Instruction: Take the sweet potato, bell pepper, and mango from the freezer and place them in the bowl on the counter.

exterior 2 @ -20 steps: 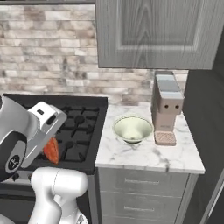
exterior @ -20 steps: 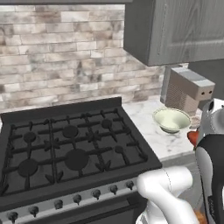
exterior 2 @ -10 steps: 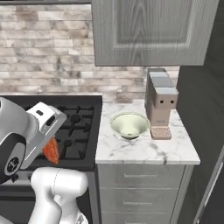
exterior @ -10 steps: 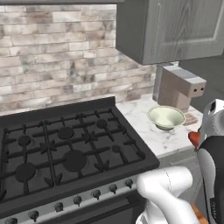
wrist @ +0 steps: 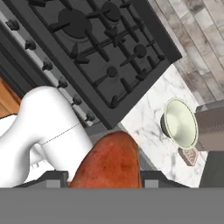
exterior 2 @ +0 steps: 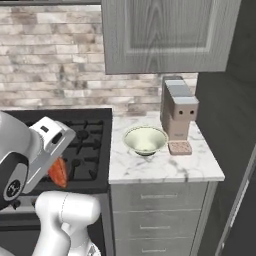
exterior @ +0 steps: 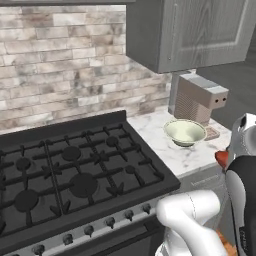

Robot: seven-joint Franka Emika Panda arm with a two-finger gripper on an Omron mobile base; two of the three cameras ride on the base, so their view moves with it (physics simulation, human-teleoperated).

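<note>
We have the pincer [wrist: 105,181] clamped on the sweet potato [wrist: 107,164]: in the hand view the reddish-orange lump sits between the two dark tips and bulges up past them. In the right base view the sweet potato [exterior 2: 58,171] shows as an orange-red wedge under the white hand, low at the left, in front of the stove [exterior 2: 80,145]. In the left base view a red-orange tip of it [exterior: 221,158] pokes out beside the arm at the right edge, off the front of the bench [exterior: 172,150]. The bowl [exterior 2: 145,139] sits upright on the white marble bench [exterior 2: 165,167], between the stove and a brown-grey machine [exterior 2: 178,111] that stands against the wall side, just beside the bowl. Nothing shows inside the bowl [exterior: 185,132] from either base view. In the hand view the bowl [wrist: 180,123] is up at the right, well apart from the held sweet potato, with some of the white marble bench between.
</note>
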